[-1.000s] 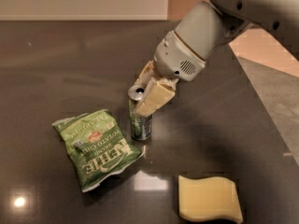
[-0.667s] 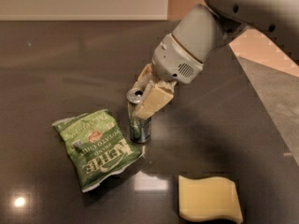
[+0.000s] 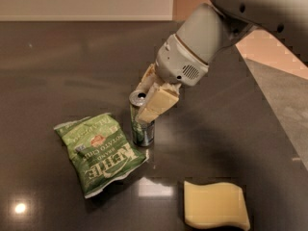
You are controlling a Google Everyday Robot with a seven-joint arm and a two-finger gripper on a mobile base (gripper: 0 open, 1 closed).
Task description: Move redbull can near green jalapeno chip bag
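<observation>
The redbull can [image 3: 143, 129] stands upright on the dark table, slim and silver with a shiny top. Its base is just right of the green jalapeno chip bag [image 3: 99, 153], which lies flat with its white lettering up. The bag's right edge almost touches the can. My gripper [image 3: 147, 96] comes down from the upper right, its cream fingers [image 3: 156, 105] on either side of the can's upper part, opening. The near finger hides part of the can's side.
A pale yellow wavy-edged sponge [image 3: 215, 205] lies at the front right of the table [image 3: 57, 71]. The table's right edge [image 3: 269, 109] runs diagonally behind my arm, with grey floor beyond it.
My gripper has opened wider. The can stays beside the bag, and the bag and sponge have not moved.
</observation>
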